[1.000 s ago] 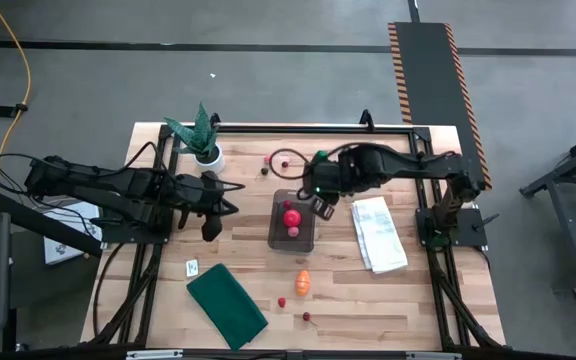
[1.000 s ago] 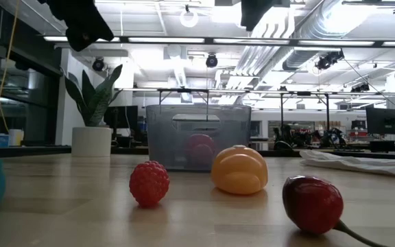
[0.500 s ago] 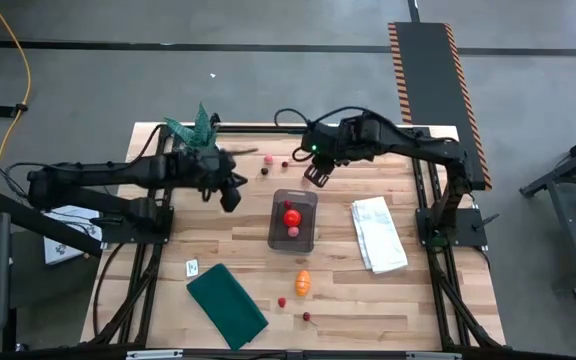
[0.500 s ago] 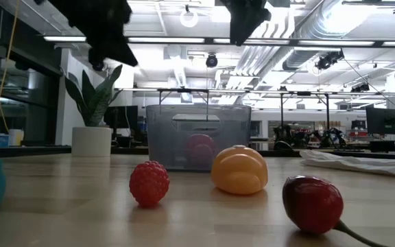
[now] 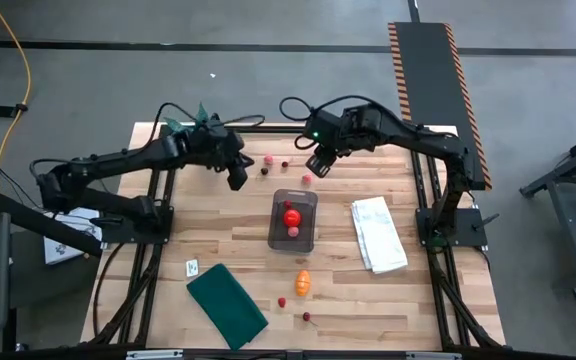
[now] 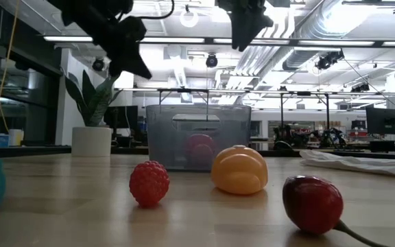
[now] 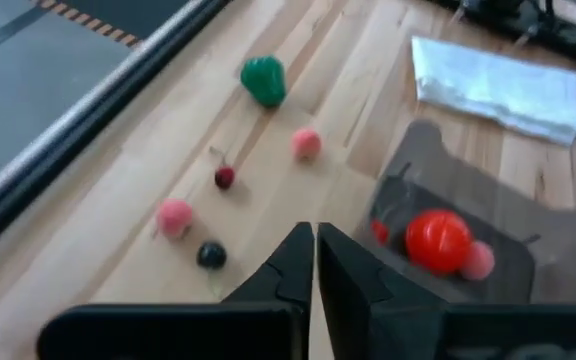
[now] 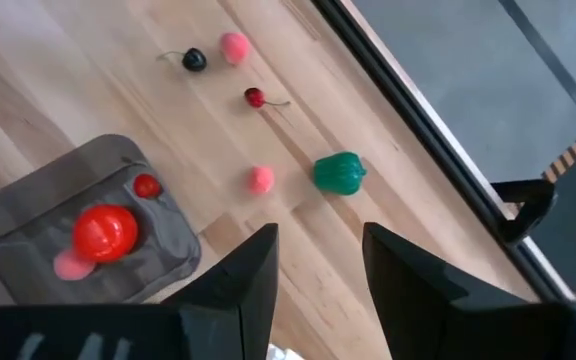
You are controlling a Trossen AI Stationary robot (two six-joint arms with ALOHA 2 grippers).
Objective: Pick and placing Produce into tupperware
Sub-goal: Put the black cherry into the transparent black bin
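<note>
Bring your open, empty right end effector (image 8: 313,265) straight down over the green pepper (image 8: 340,172) at the far edge, while the left end effector (image 7: 315,262) hangs closed and empty.

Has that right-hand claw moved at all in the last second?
Yes. In the high view the right gripper was over the tupperware a second ago; now it hangs beyond the container's far end, toward the table's back edge, jaws open.

The clear grey tupperware (image 5: 293,220) sits mid-desk, upright, holding a red ball (image 5: 291,214) and pink piece (image 5: 292,232). An orange fruit (image 5: 303,283) lies nearer; small berries (image 5: 268,159) lie beyond it.
</note>
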